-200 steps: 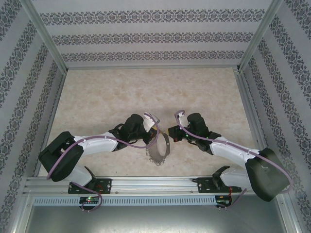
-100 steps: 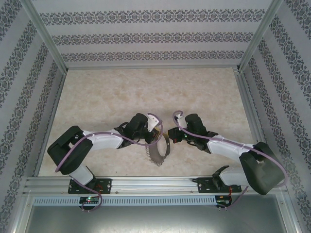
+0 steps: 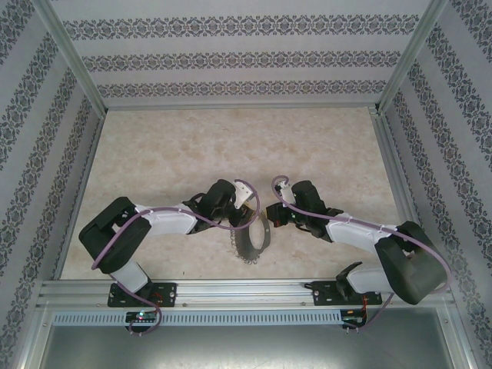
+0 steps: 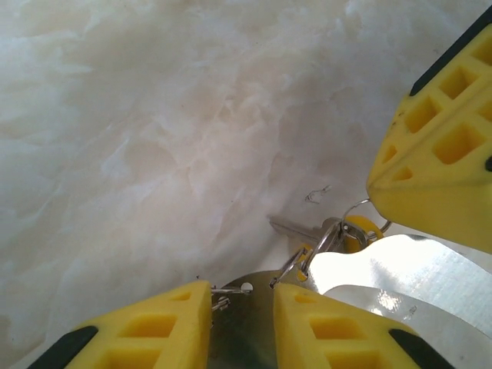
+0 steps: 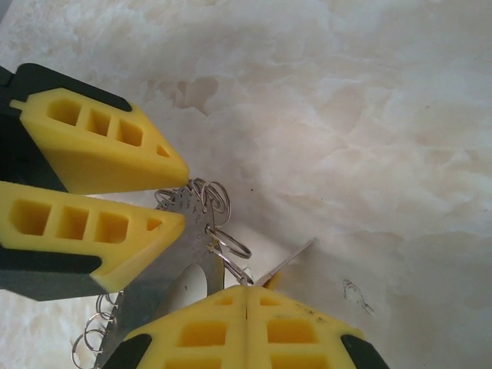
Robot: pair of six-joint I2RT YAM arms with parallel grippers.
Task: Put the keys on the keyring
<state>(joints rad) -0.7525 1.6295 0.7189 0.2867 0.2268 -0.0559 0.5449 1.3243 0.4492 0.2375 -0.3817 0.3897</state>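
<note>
Near-centre on the table (image 3: 192, 146), between the arms: small yellow key (image 4: 356, 229) lies against the rim of the keyring (image 4: 400, 270). Right gripper (image 5: 246, 296) is pinched tight on the key's small wire ring, blade poking out past its fingertips. Left gripper (image 4: 242, 290) stands narrowly parted, astride the keyring's rim among its small wire loops (image 5: 217, 198). Judgement: key brought up to the keyring; hooked on or not, cannot tell. Left to do: finish threading, then let go.

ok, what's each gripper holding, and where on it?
Right gripper is shut on the wire ring at the key's yellow head; the blade sticks out. Left gripper stands open astride the keyring band, no grip evident.
</note>
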